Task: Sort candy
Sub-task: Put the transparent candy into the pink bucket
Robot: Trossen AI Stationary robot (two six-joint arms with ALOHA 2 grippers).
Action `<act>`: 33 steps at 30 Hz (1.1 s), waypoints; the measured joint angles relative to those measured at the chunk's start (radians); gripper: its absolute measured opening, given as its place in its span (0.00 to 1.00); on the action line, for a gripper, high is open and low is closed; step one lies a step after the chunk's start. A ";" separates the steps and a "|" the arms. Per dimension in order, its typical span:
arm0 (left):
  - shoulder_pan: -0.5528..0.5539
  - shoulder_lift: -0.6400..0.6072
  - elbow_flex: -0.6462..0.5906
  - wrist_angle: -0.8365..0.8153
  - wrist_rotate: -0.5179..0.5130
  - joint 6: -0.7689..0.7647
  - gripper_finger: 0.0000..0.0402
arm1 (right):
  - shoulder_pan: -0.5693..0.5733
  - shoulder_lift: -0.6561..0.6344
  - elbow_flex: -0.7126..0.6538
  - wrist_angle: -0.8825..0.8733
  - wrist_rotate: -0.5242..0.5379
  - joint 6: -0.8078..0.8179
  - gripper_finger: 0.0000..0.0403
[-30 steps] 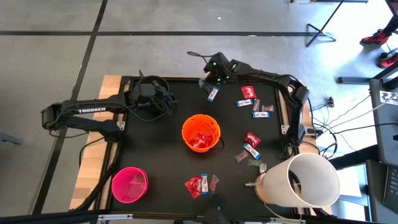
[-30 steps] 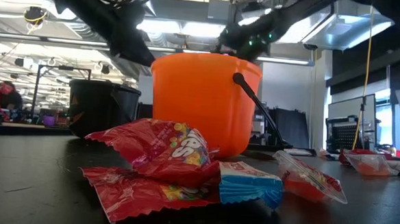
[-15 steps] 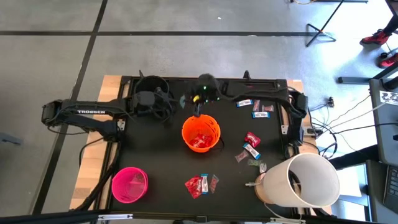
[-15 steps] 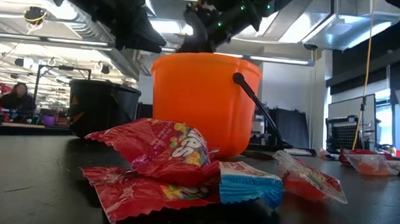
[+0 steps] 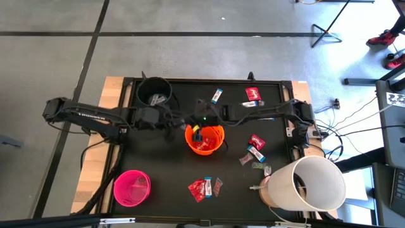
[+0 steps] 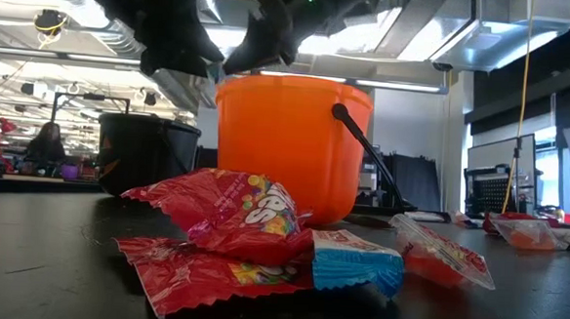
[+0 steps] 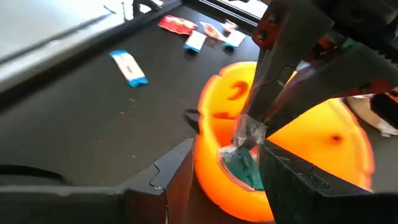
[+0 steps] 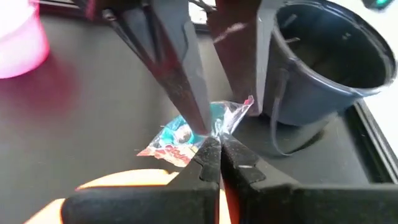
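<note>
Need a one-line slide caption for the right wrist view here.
Right gripper, shut on a blue-and-white candy, holds it over the orange bucket's rim, with the black bucket beyond.

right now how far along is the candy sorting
Partly done. Red packets already lie in the orange bucket and something sits in the black bucket; the pink bucket looks empty. In hand: the right gripper, jaws shut, holds a blue-and-white candy at the orange bucket's rim, left gripper open beside it. Left: loose candies scattered across the table.
</note>
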 joint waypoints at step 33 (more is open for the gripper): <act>-0.214 -0.077 0.014 -0.143 0.071 -0.020 0.00 | 0.051 -0.067 0.002 -0.145 0.153 0.055 0.32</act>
